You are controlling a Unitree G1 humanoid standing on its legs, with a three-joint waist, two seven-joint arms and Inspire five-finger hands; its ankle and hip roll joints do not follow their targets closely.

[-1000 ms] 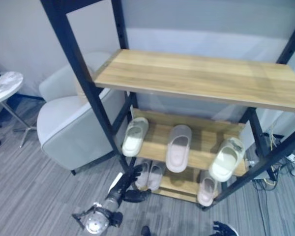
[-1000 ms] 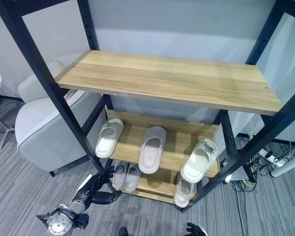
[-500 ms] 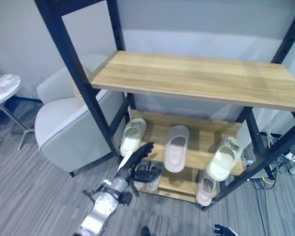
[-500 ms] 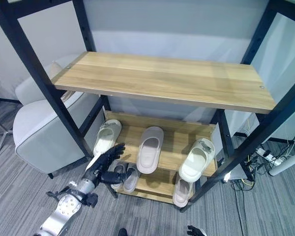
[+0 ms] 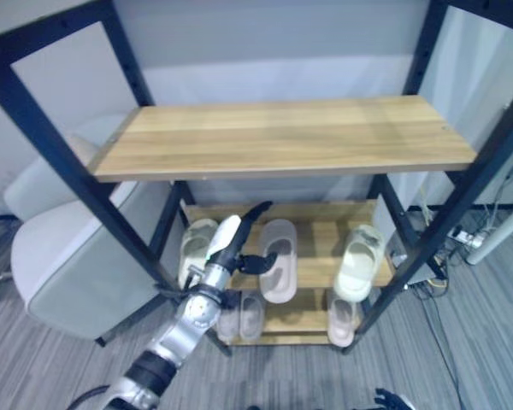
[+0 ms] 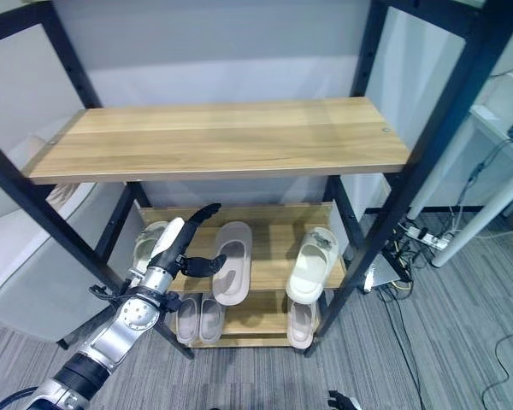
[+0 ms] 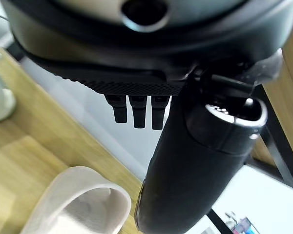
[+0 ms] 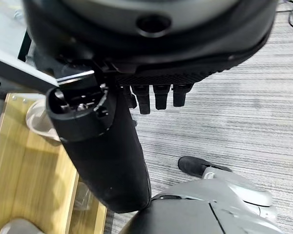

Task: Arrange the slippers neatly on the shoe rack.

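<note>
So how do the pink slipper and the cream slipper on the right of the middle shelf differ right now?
The pink slipper lies roughly straight, toe toward the back; the cream slipper sits angled and overhangs the shelf's front edge more. The left robot hand, fingers straight, is right beside the pink slipper; nothing is near the cream slipper. Both are closed-toe slides, sole down on the middle shelf.

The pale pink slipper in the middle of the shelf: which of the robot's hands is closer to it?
Left. The left hand reaches open right beside the pink slipper; the right hand hangs low near the floor.
</note>
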